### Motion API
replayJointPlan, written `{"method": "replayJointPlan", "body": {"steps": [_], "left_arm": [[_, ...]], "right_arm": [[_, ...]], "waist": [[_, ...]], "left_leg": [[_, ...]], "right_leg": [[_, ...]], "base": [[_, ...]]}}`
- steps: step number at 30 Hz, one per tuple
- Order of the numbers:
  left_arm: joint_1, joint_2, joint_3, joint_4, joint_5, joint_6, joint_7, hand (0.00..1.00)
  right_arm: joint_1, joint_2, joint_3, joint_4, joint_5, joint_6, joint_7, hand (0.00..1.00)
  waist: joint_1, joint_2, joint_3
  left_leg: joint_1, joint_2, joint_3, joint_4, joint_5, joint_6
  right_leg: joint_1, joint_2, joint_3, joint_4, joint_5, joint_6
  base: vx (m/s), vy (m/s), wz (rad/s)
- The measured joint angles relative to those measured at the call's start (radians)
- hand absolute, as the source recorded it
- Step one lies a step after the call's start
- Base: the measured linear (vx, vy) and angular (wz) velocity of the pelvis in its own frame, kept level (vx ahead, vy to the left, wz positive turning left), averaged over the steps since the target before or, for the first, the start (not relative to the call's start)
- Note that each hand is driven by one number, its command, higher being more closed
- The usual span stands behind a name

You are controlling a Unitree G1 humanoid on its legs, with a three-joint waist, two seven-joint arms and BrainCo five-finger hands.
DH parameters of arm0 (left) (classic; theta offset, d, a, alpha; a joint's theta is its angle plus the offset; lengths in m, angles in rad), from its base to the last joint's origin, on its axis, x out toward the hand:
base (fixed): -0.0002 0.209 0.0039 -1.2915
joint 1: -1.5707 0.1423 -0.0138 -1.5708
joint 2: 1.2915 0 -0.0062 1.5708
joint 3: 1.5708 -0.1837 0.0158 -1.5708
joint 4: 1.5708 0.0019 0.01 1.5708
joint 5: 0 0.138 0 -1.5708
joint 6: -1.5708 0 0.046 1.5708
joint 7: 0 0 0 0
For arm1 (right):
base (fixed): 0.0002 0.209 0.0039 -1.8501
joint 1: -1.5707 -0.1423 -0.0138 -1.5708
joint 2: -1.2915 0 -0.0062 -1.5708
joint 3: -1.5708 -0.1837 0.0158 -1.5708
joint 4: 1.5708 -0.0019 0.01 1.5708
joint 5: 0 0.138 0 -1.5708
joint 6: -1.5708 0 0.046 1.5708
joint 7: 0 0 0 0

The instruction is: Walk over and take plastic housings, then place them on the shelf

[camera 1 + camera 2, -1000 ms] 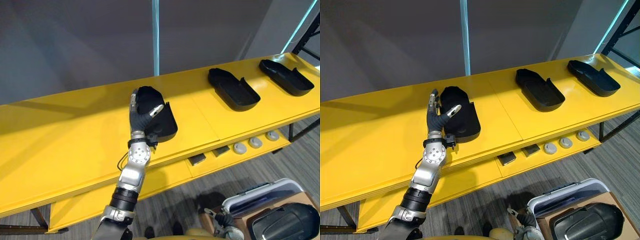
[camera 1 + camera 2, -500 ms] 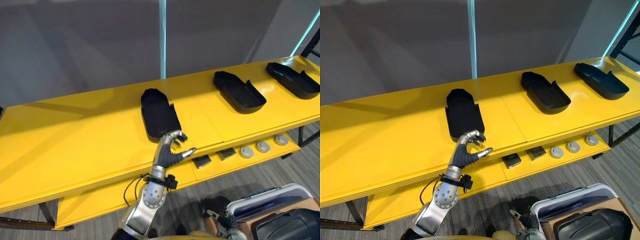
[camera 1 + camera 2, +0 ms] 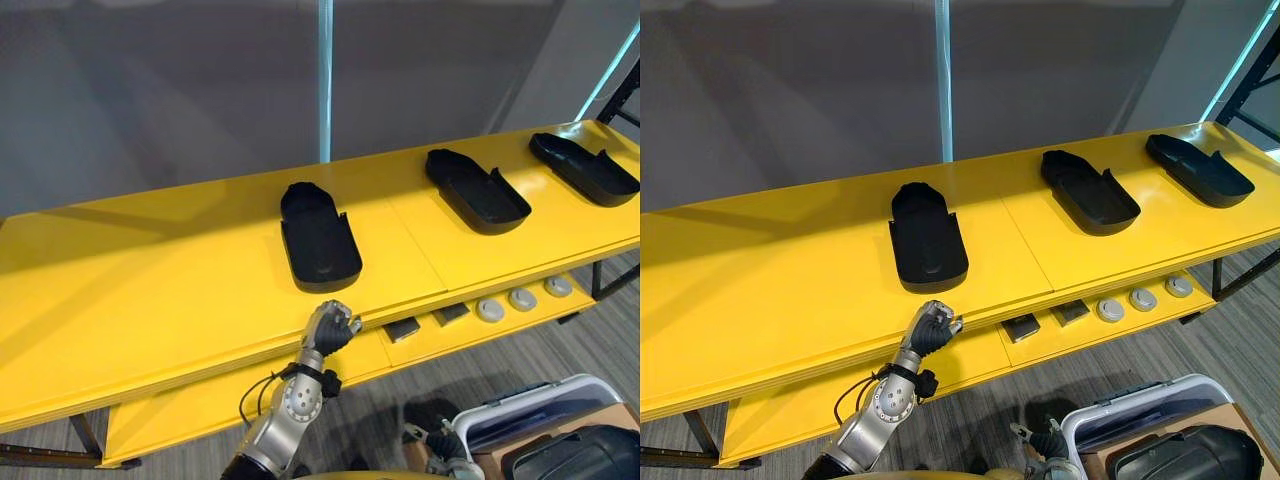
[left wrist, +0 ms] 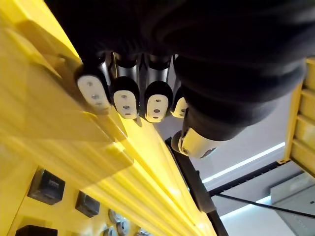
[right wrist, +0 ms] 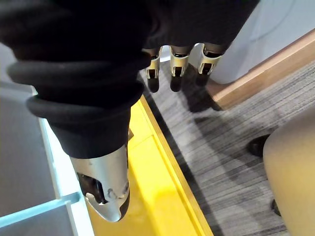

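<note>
Three black plastic housings lie on the yellow shelf [image 3: 150, 290]: one in the middle [image 3: 320, 240], one further right [image 3: 476, 190], one at the far right end [image 3: 584, 168]. My left hand [image 3: 330, 327] hangs just below the shelf's front edge, in front of the middle housing and apart from it. Its fingers [image 4: 125, 101] are curled into a fist with nothing in them. My right hand [image 5: 176, 69] hangs low at my side over the grey carpet, fingers straight and empty.
A lower yellow ledge carries dark blocks [image 3: 403, 328] and round grey parts [image 3: 522, 298]. A white-rimmed bin [image 3: 540, 410] at the lower right holds another black housing [image 3: 580, 455]. A cyan strip [image 3: 324, 80] runs up the grey wall behind the shelf.
My left hand has let go of the middle housing, drawn back and down below the shelf's front edge, and curled shut. The housing stays on the shelf.
</note>
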Motion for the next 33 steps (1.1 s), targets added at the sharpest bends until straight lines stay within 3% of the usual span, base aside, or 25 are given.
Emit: {"method": "replayJointPlan", "body": {"steps": [6,11,27,30,33], "left_arm": [[-0.075,0.011,0.068,0.044,-0.001,0.018,0.028,1.0],[-0.12,0.019,0.114,0.075,-0.003,0.041,0.043,1.0],[-0.182,0.031,0.143,0.091,-0.052,0.057,0.063,1.0],[-0.122,0.031,0.14,-0.061,-0.081,0.053,0.062,1.0],[-0.071,0.032,0.145,-0.316,-0.126,-0.008,0.064,1.0]], "right_arm": [[-0.004,0.0,-0.006,0.0,-0.009,0.003,0.0,0.0],[-0.011,0.001,-0.011,0.0,-0.017,0.005,0.0,0.0],[-0.024,-0.001,-0.031,0.001,-0.017,0.006,0.0,0.0],[-0.025,-0.001,-0.033,0.001,-0.017,0.004,0.0,0.0],[-0.026,-0.004,-0.05,0.004,-0.016,0.001,-0.001,0.0]], "waist": [[-0.001,-0.003,0.002],[-0.023,-0.004,0.003],[-0.027,-0.001,0.03],[-0.026,0.002,0.033],[-0.021,0.013,0.042]], "left_leg": [[-0.007,0.0,0.011,-0.006,0.0,0.0],[-0.008,0.0,0.017,-0.007,0.0,0.0],[-0.005,0.0,0.022,-0.014,0.0,0.0],[-0.006,-0.001,0.019,-0.013,0.0,0.001],[-0.011,-0.006,-0.004,-0.005,-0.001,0.001]], "right_leg": [[-0.013,0.001,0.012,-0.003,0.0,0.0],[-0.016,0.001,0.017,-0.003,0.001,0.001],[-0.015,0.002,0.028,-0.018,0.014,-0.001],[-0.015,0.002,0.027,-0.016,0.012,0.0],[-0.017,-0.003,0.011,0.004,-0.002,0.007]], "base": [[0.02,0.017,-0.07],[0.01,0.012,-0.03],[0.0,0.008,-0.02],[0.01,0.005,0.02],[0.01,0.012,0.19]]}}
